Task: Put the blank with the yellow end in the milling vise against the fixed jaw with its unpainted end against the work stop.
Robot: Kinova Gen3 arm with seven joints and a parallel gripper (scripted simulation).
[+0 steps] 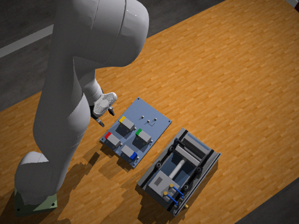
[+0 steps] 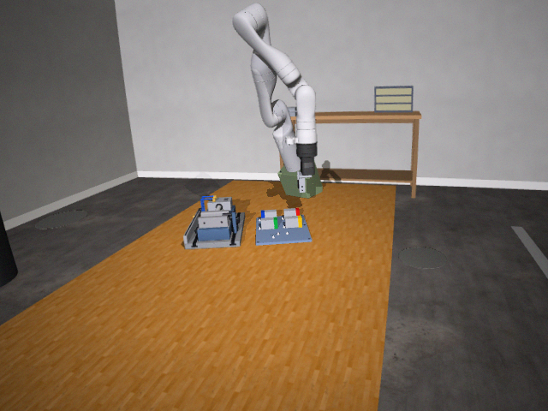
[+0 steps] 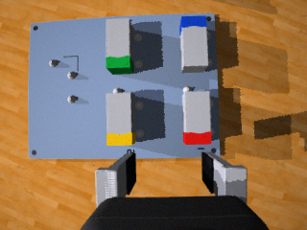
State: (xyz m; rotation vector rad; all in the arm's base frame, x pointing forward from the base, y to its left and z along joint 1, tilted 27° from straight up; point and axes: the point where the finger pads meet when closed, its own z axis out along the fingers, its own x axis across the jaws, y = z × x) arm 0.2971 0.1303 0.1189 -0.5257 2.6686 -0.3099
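Reaching toward the plate (image 1: 154, 109) (image 2: 282, 239) (image 3: 48, 125), I judge that I am at the approach, ahead of any grasp; my claw (image 1: 106, 118) (image 2: 302, 189) (image 3: 169, 167) stands wide apart with nothing between its fingers, above and just off the edge of the plate near the yellow and red ends. The blank with the yellow end (image 1: 128, 124) (image 2: 292, 222) (image 3: 119, 112) sits on the plate, between the green-ended blank (image 1: 144, 136) (image 2: 267, 223) (image 3: 118, 38) and the edge nearest me, beside the red-ended blank (image 1: 113, 140) (image 2: 290, 212) (image 3: 197, 112). In my wrist view it lies ahead of my fingers and toward the left one, not centred between them, its painted end facing me. The next move, I think, calls for shifting over it, lining my fingers up with its long sides and lowering without brushing the red-ended blank; the milling vise (image 1: 154, 184) (image 2: 213, 233), beyond the plate from me, comes after that
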